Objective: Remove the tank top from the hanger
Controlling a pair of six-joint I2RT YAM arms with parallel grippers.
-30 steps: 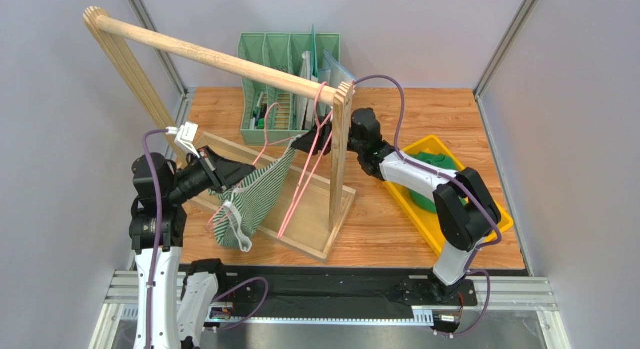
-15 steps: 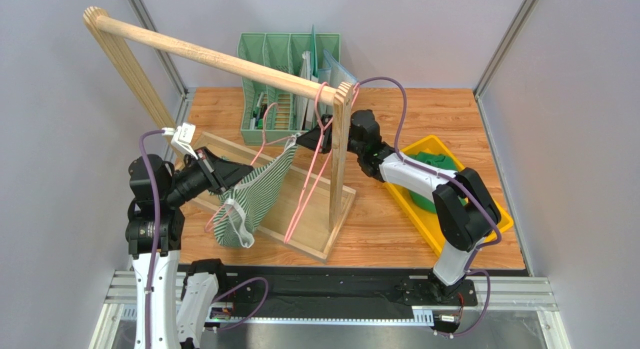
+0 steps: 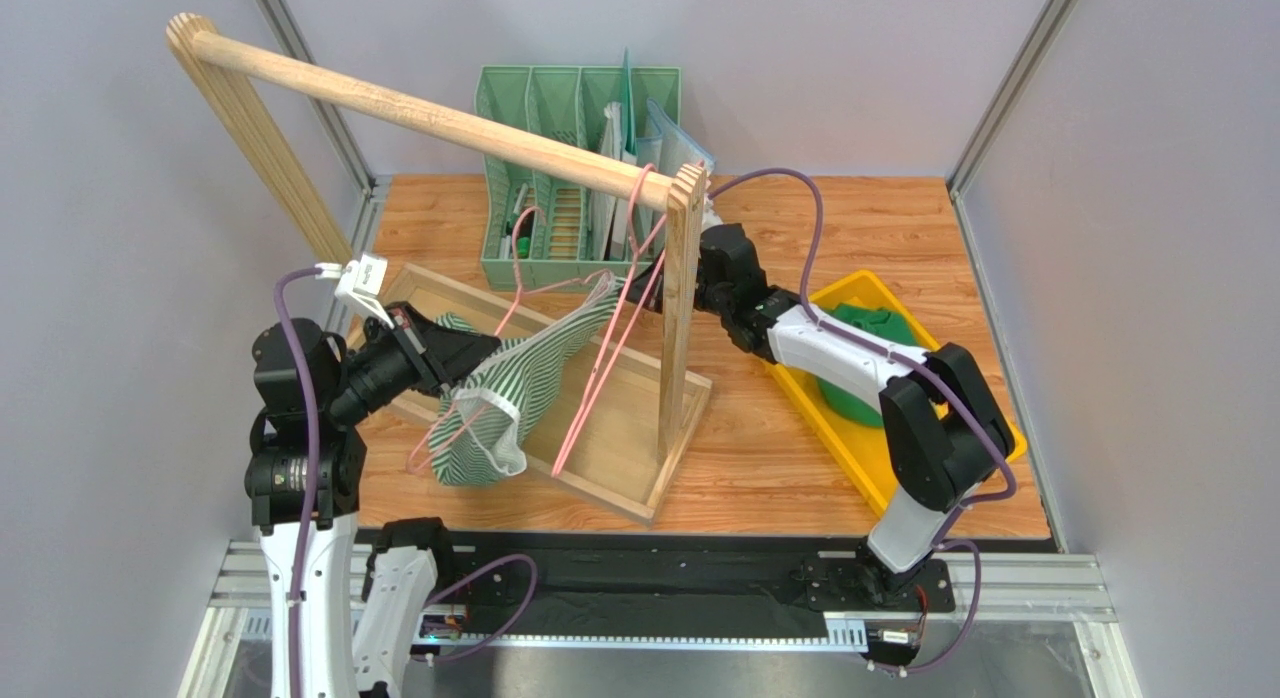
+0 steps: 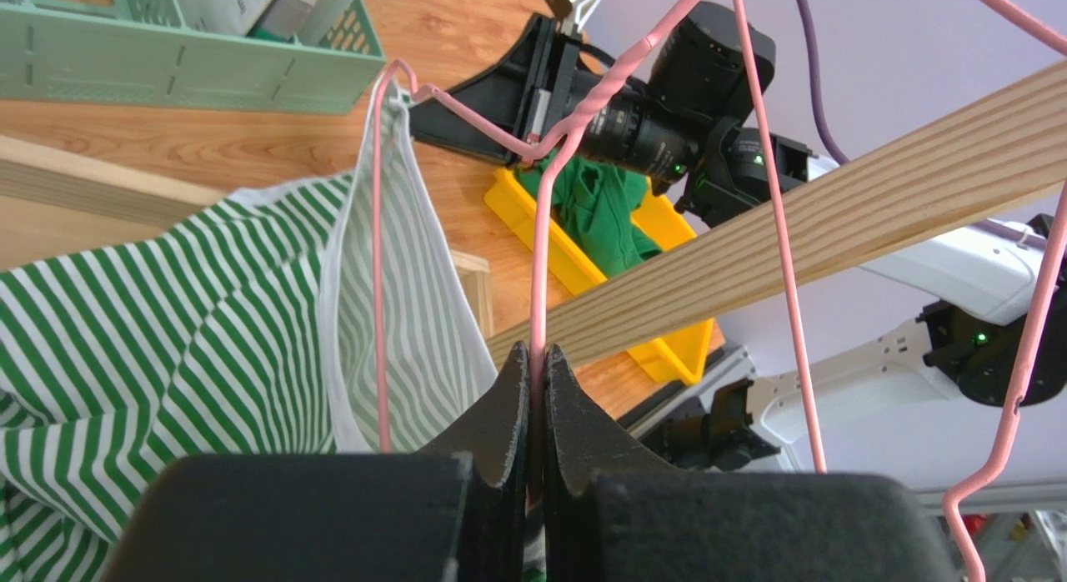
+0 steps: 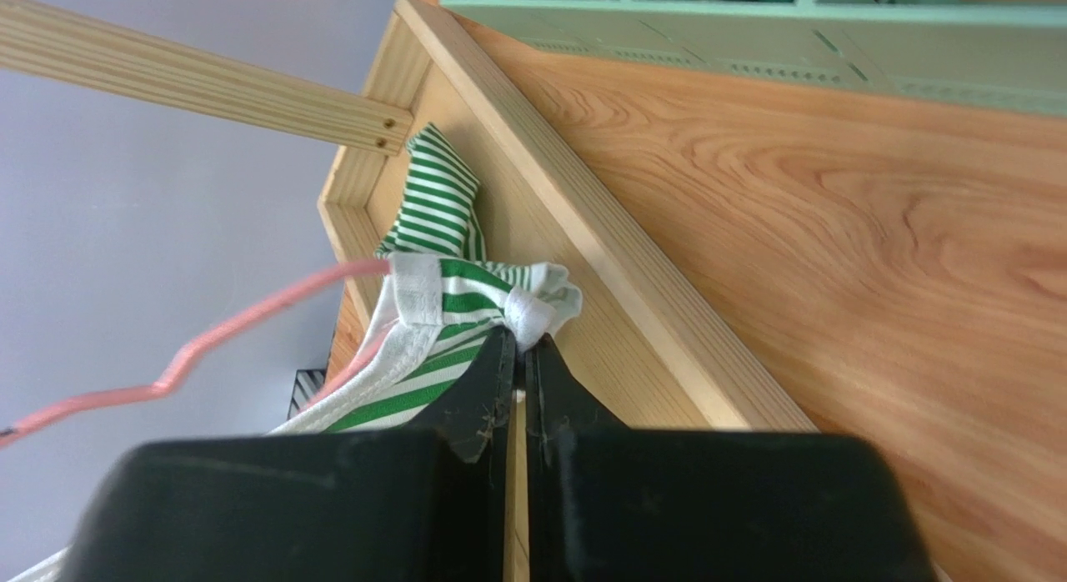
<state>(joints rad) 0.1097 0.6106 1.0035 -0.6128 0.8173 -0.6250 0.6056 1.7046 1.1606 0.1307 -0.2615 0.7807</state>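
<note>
Presently, the left tool (image 4: 536, 357) has its fingers fully closed, pinching a pink wire run of the hanger (image 4: 541, 219) between the tips. The right tool (image 5: 520, 347) is likewise closed, clamped on a bunched, white-trimmed strap of the tank top (image 5: 438, 213).

In the overhead view the left tool sits left of centre. The right tool sits near centre, just left of the upright post (image 3: 679, 308) of the wooden rack. The green-and-white striped tank top is stretched between them. Its strap end is raised at centre and its body sags toward the lower left, above the rack's base tray (image 3: 639, 458).

Another hanger's hook sits over the rail (image 3: 451, 121) at its right end, beside the post, and the frame hangs tilted. In the left wrist view one wire runs along the garment's white trim.

Beyond the rack, a green organiser (image 3: 579, 98) stands at upper centre. A yellow bin (image 3: 819, 406) holding green cloth (image 3: 864, 391) lies right of centre on the wooden surface (image 3: 842, 226).
</note>
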